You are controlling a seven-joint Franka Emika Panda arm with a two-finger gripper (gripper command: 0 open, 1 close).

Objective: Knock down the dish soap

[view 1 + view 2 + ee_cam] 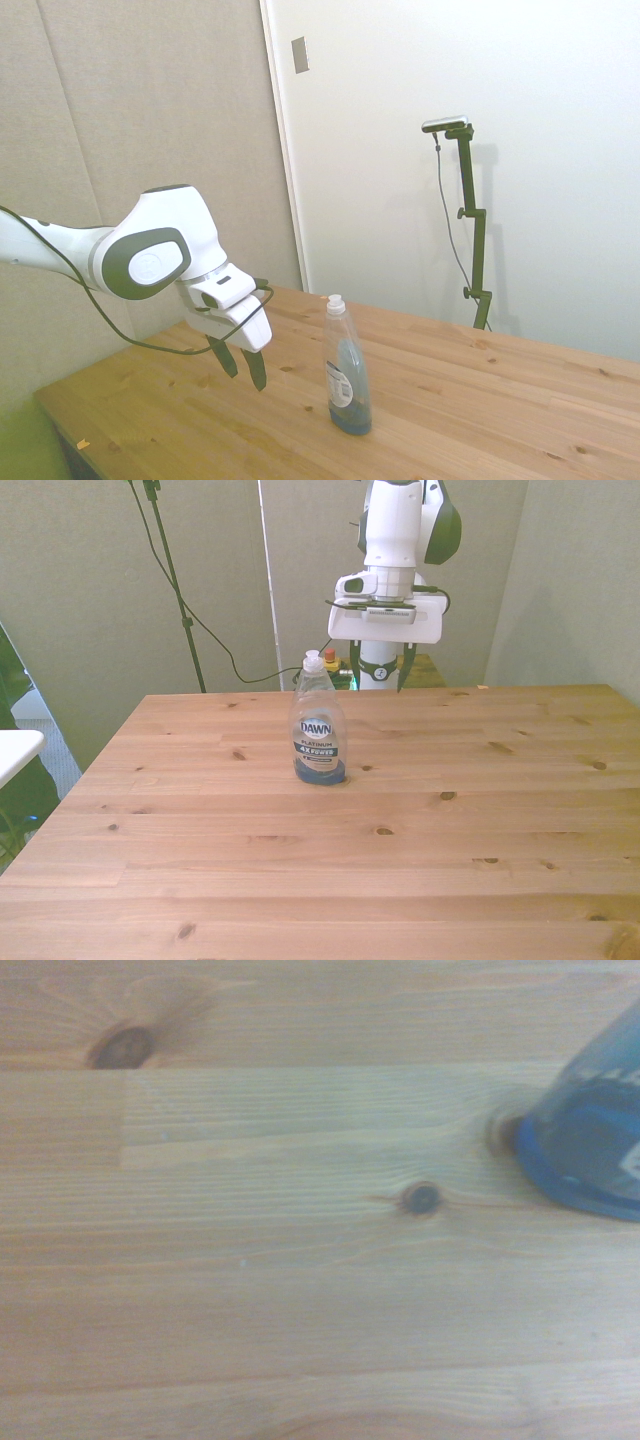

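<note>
pale walls and a beige panel back a wooden table (480,400) of knotty pine planks, bare apart from one bottle. the dish soap (346,368) stands upright on the table, a tall slim clear bottle with blue liquid pooled in its lower part, a white cap on top and a label at its waist; in the front view the dish soap (318,733) sits toward the table's far side and a little to the front view's left of centre, its label facing the camera. in the wrist view only the blurred blue base of the dish soap (590,1130) shows at the frame's edge, resting on the planks next to two dark knots in the table (250,1290). near the bottle, the gripper (240,365) hangs above the tabletop with its dark fingers pointing down and spread apart, holding nothing; in the side view it is just beside the bottle on the arm's side, not touching it, with its fingertips at about the height of the bottle's lower half. in the front view the gripper (379,675) is behind the bottle and slightly to the front view's right, its fingers splayed either side of a clear gap. the white arm (140,255) reaches in behind it, with a black cable looping under the wrist.
</note>
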